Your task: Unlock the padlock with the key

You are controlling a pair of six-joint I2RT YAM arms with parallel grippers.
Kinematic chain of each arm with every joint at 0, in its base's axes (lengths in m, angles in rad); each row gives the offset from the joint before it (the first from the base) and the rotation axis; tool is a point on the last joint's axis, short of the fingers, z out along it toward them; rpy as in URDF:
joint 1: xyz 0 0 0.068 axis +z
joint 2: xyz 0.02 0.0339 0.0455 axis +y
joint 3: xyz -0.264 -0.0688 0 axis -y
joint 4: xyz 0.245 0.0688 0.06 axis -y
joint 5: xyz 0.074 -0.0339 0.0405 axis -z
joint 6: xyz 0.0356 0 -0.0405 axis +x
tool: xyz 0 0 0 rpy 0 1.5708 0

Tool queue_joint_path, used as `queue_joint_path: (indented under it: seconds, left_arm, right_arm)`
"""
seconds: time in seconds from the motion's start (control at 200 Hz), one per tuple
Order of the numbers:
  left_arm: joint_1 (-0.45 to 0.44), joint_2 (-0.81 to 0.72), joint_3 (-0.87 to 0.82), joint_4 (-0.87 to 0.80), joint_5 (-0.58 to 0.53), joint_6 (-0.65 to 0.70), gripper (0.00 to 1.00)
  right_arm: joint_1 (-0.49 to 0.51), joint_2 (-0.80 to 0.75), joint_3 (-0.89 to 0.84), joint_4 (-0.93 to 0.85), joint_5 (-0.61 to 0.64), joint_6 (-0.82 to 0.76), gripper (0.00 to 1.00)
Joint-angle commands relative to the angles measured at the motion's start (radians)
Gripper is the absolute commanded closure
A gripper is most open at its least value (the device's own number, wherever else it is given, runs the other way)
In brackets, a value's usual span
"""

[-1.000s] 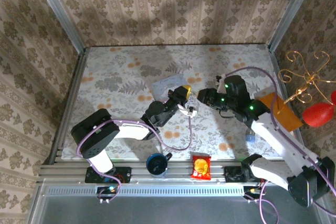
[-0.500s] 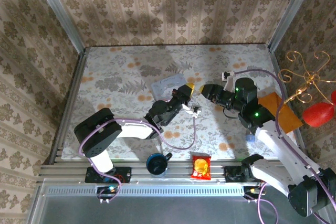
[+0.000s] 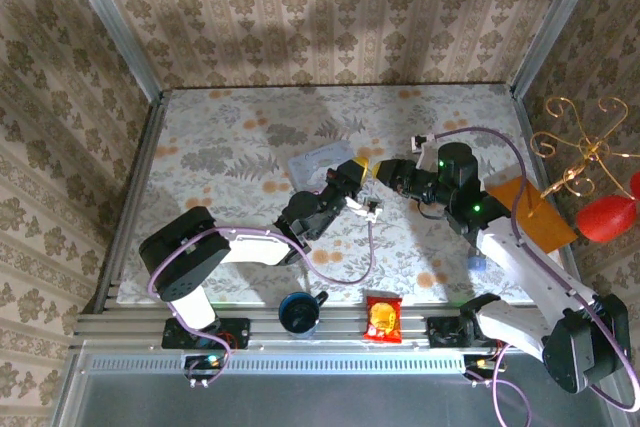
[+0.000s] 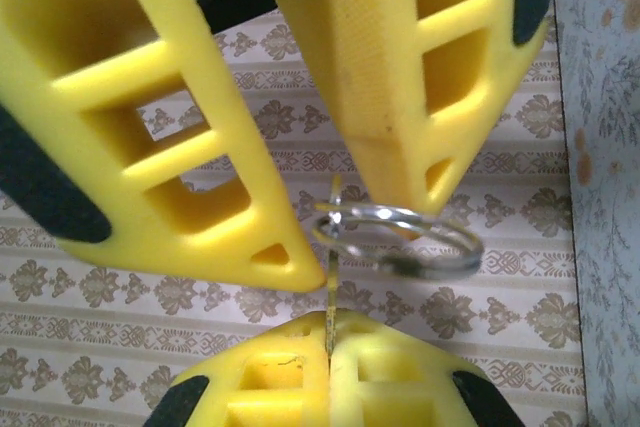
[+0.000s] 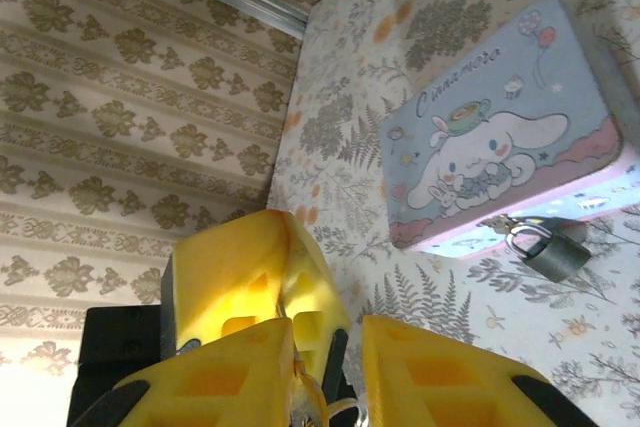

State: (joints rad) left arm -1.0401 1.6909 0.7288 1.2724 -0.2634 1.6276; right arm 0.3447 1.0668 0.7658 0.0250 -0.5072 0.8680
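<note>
Left pincer (image 4: 327,352): clamped shut on thin metal key (image 4: 328,292), mid-air.
Right pincer (image 4: 340,222): narrow gap straddling the key beside its silver ring (image 4: 445,247), not yet gripping.
Padlock (image 5: 545,252): small, dark-bodied, looks locked, on pale cartoon tin box (image 5: 500,147), left of both pincers.
Progress: key lifted; inserting and turning remain.

The right gripper (image 5: 328,372) shows two yellow fingers at the bottom, standing apart. Above the gap between them the left gripper (image 5: 300,312) faces them, its fingers pressed together, and a metal ring (image 5: 322,409) glints just below. Further off, a cartoon tin box (image 5: 500,147) lies on the floral tablecloth (image 5: 420,7). A padlock (image 5: 547,250) hangs at its pink side.
</note>
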Motion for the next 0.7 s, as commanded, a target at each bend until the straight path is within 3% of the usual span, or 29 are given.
queue_joint_path:
  seconds: [0.0,0.695]
  left_arm:
    - [-0.006,-0.022,0.012,0.036,-0.022,-0.017,1.0]
    - [-0.002,-0.01,0.043,0.034,-0.062,-0.07,1.0]
  right_arm:
    - [0.004,0.0,0.02,0.048,-0.053,0.013,0.75]
    - [0.005,0.002,0.012,0.052,-0.077,0.019,0.79]
